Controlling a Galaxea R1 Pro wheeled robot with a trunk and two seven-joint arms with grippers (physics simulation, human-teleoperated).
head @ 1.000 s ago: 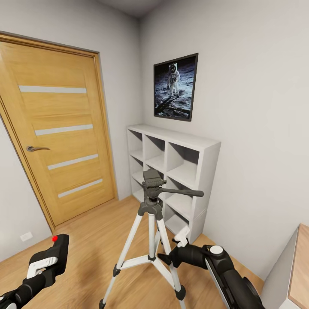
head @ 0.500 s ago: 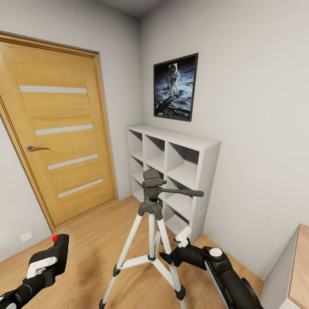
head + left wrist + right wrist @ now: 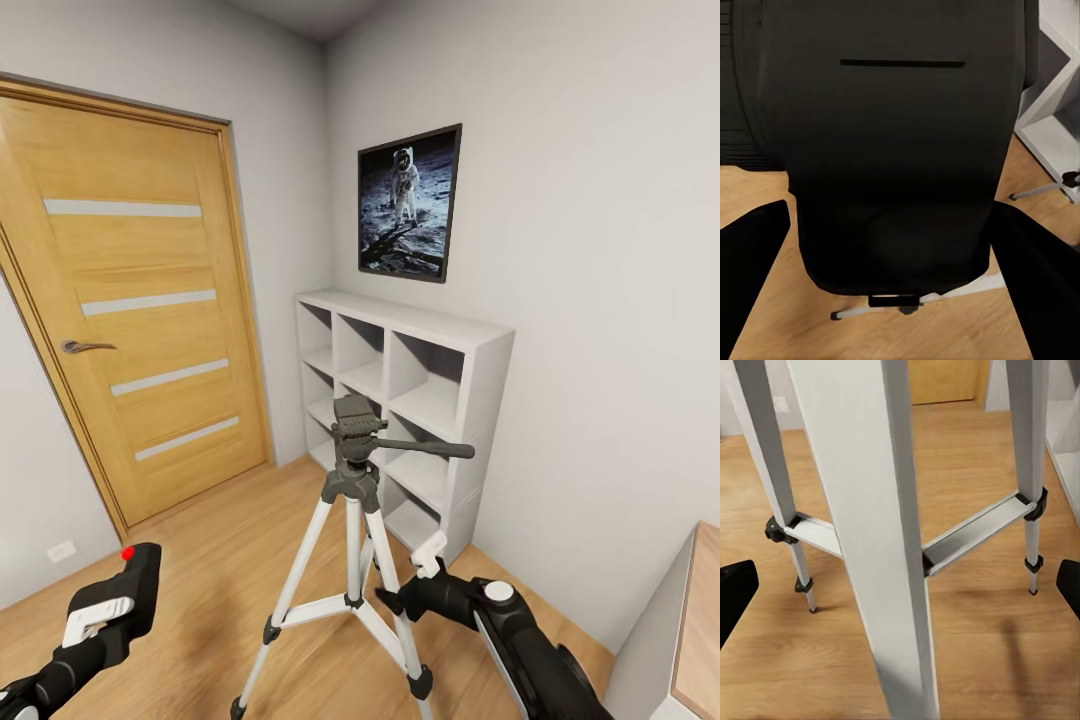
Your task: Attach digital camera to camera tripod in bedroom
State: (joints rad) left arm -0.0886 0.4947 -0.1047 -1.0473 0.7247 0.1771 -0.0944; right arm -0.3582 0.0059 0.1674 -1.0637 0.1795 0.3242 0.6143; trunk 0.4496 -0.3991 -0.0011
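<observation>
One digital camera point(image 3: 128, 585) sits low at the left of the head view, a matte-black body with a single red dot on top, pinched between the two fingers of the left gripper point(image 3: 105, 612). In the left wrist view the camera point(image 3: 896, 165) is a broad dark slab between the two black fingers point(image 3: 750, 277), which press against its sides.

One camera tripod point(image 3: 352, 540) stands on the wood floor point(image 3: 220, 570) in the middle of the room, well to the right of the camera. It has three silver-white legs, black collars and a black head with one side handle pointing right. The head is bare.

The right gripper point(image 3: 405, 592) hangs just beside the tripod's right leg, at about the height of the braces. In the right wrist view a tripod leg point(image 3: 881, 532) rises close to the lens between the two dark fingertips point(image 3: 733, 596), which are spread wide and touch nothing.

Behind the tripod stands one white cube shelf point(image 3: 405, 405) against the right wall, with one framed astronaut picture point(image 3: 409, 204) above it. One oak door point(image 3: 130, 310), shut, with four pale stripes, is on the left wall.
</observation>
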